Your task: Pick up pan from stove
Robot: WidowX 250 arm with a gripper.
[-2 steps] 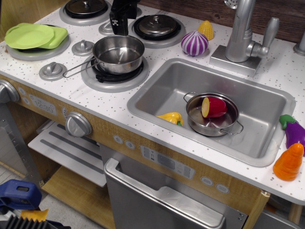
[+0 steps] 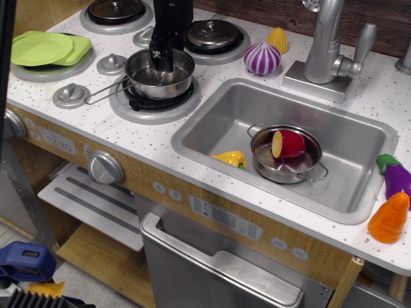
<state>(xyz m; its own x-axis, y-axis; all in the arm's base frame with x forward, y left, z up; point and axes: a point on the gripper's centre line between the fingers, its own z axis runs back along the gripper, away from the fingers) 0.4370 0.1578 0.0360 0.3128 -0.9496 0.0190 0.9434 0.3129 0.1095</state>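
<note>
Gripper (image 2: 161,58) now lower, over pan (image 2: 159,75) on stove (image 2: 103,122).

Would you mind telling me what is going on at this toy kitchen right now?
A black gripper is lowered over the pan, which sits on the front burner of the stove, its wire handle pointing left. The pan is not lifted yet. A two-handled steel pot holding a red toy sits in the sink.
</note>
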